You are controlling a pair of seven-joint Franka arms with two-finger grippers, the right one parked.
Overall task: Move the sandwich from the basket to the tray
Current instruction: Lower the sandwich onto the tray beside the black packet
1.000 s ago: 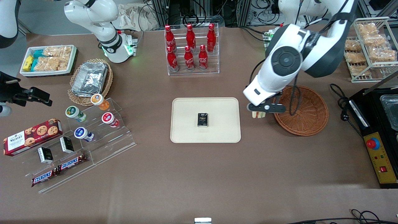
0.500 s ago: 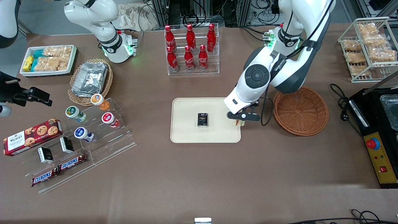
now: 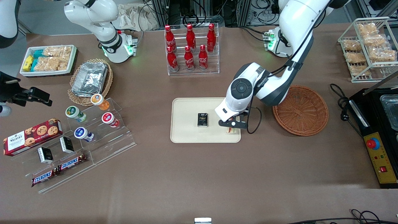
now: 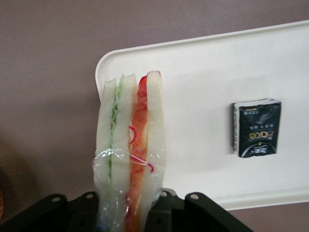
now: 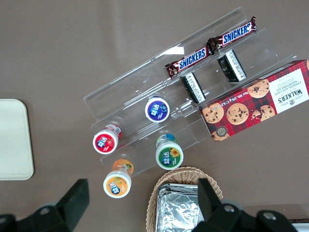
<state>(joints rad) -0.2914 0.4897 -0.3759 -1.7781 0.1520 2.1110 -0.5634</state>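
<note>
My left gripper [image 3: 231,127] hangs over the cream tray [image 3: 186,137], above its corner nearest the front camera on the working arm's side. It is shut on the sandwich [image 4: 129,145], a wedge of white bread with green, orange and red layers in clear wrap. In the front view only a sliver of the sandwich [image 3: 230,130] shows under the black fingers. The reddish-brown wicker basket [image 3: 300,110] stands empty beside the tray, toward the working arm's end. In the wrist view the gripper [image 4: 129,212] clamps the wrapped end over the tray [image 4: 203,72].
A small black box [image 3: 202,120] lies in the middle of the tray. A rack of red cola bottles [image 3: 190,49] stands farther from the front camera. A black control box [image 3: 377,140] sits at the working arm's end. Snack displays [image 3: 77,130] fill the parked arm's end.
The left arm has carried the sandwich from beside the basket rim across to the tray's near corner and has come lower over it. The basket is left uncovered.
</note>
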